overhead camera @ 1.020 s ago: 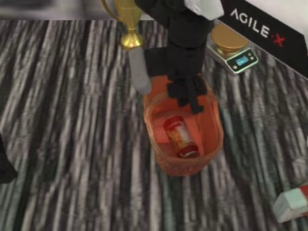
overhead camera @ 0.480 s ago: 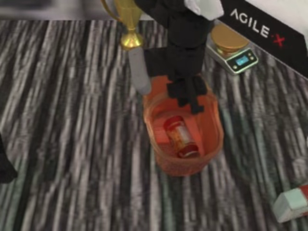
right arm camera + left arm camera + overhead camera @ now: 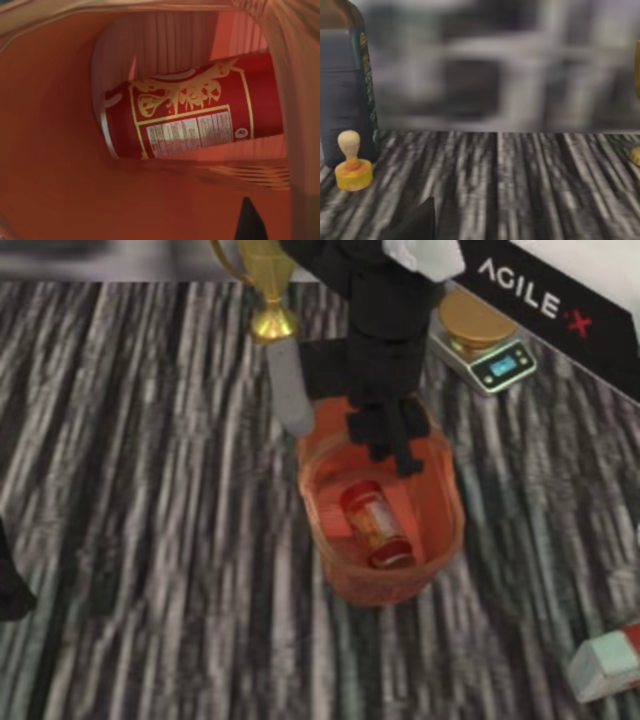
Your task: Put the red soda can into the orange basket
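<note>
Over the basket's far end: the right gripper (image 3: 392, 445) is held above the rim, nothing is gripped; whether its jaws are spread cannot be told.
Can: the red soda can (image 3: 377, 525) (image 3: 187, 119) is laid on its side on the ribbed floor inside the orange basket (image 3: 440, 540) (image 3: 50, 165).
Basket: it is set on the striped table (image 3: 150, 490), right of centre.
Nearby: a gold trophy (image 3: 268, 290) and a scale (image 3: 485, 340) are seen beyond it.
Left arm: it is parked at the left edge; its gripper's tip is seen.
</note>
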